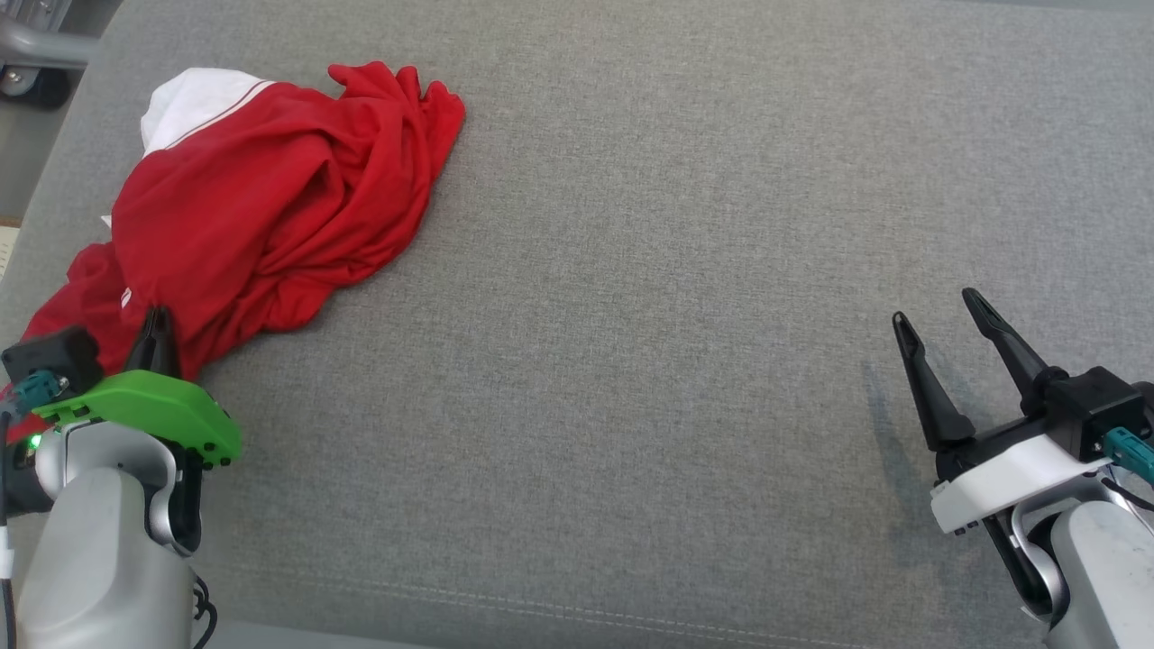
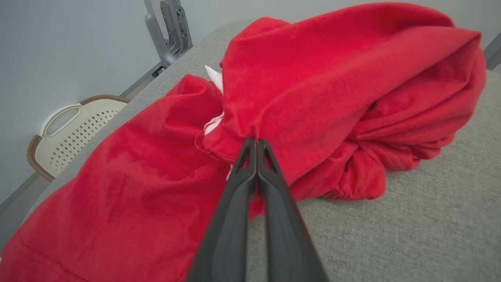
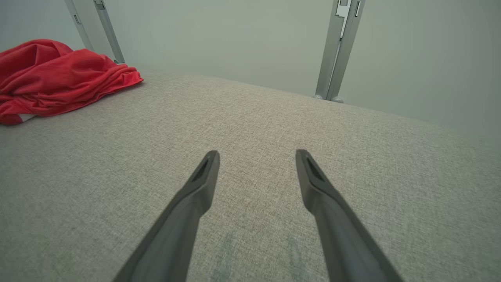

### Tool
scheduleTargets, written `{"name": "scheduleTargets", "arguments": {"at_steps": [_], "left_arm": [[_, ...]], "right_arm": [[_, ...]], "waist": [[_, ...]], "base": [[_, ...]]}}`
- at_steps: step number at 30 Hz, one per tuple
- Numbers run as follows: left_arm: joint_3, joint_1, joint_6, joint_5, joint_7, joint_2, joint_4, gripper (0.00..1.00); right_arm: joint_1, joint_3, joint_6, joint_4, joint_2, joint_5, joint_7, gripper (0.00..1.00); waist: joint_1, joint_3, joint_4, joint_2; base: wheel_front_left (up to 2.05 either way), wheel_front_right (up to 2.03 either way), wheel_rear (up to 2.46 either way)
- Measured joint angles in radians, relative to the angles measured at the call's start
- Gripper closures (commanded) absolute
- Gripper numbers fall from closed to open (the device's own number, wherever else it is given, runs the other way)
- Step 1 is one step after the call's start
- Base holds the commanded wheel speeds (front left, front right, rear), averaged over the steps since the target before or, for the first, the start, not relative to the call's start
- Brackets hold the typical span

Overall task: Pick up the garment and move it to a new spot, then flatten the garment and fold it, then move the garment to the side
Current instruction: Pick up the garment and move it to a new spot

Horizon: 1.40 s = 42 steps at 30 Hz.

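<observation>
Left wrist view: my left gripper (image 2: 256, 141) is pinched tight on a fold of the garment (image 2: 313, 78).
Right gripper (image 1: 936, 308): spread wide, empty, well apart.
Garment: bunched at the cushion's (image 1: 676, 270) far left.
Advice: I'd lift high first, so trailing cloth clears.

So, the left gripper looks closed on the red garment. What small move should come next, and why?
Probably raise the left gripper a little, to lift the cloth off. Its fingers are pressed together on a fold of the garment, which lies crumpled near the left edge of the grey surface. The right gripper is open and well apart from it.
</observation>
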State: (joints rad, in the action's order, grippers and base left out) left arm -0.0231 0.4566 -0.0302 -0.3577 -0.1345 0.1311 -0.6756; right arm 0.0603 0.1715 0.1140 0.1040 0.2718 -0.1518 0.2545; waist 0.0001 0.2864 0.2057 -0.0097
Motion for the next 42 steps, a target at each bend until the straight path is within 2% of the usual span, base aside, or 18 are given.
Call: {"name": "scheduleTargets", "arguments": {"at_steps": [7, 14, 23, 29, 31, 32, 36, 42], "left_arm": [[0.058, 0.081, -0.048, 0.014, -0.022, 0.005, 0.041, 1.00], [0.174, 0.176, -0.077, 0.049, -0.026, -0.052, 0.123, 1.00], [0.397, 0.256, -0.094, 0.068, 0.026, -0.120, 0.174, 1.00], [0.590, 0.282, -0.095, 0.057, 0.094, -0.115, 0.188, 1.00], [0.692, 0.282, -0.095, 0.001, 0.112, -0.106, 0.214, 1.00], [0.692, 0.282, -0.095, 0.001, 0.112, -0.106, 0.214, 1.00], [0.849, 0.284, -0.095, -0.151, 0.136, -0.103, 0.289, 1.00], [0.926, 0.341, -0.095, -0.240, 0.155, -0.093, 0.337, 1.00]], "right_arm": [[0.005, 0.009, 0.000, 0.013, -0.025, -0.005, 0.000, 0.00], [0.014, 0.030, 0.000, 0.024, -0.065, -0.008, 0.000, 0.00], [0.013, 0.018, 0.000, 0.031, -0.099, -0.017, 0.000, 0.00], [0.012, -0.012, -0.012, 0.012, -0.128, -0.021, 0.000, 0.00], [0.011, -0.024, -0.018, 0.001, -0.144, -0.024, 0.000, 0.00], [0.011, -0.024, -0.018, 0.001, -0.144, -0.024, 0.000, 0.00], [0.008, -0.037, -0.033, -0.021, -0.178, -0.026, 0.000, 0.00], [-0.012, -0.044, -0.038, -0.042, -0.205, -0.034, 0.000, 0.00]], "waist": [[0.0000, -0.028, -0.016, 0.0000], [0.0000, -0.056, -0.054, 0.0000], [0.0000, -0.090, -0.149, 0.0000], [0.0000, -0.101, -0.226, 0.0000], [0.0000, -0.101, -0.252, 0.0000], [0.0000, -0.101, -0.252, 0.0000], [0.0000, -0.097, -0.306, 0.0000], [0.0000, -0.081, -0.385, 0.0000]], "base": [[0.00, 0.00, 0.00], [0.00, 0.00, 0.00], [0.00, 0.00, 0.00], [0.00, 0.00, 0.00], [0.00, 0.00, 0.00], [0.00, 0.00, 0.00], [0.00, 0.00, 0.00], [0.00, 0.00, 0.00]]}}
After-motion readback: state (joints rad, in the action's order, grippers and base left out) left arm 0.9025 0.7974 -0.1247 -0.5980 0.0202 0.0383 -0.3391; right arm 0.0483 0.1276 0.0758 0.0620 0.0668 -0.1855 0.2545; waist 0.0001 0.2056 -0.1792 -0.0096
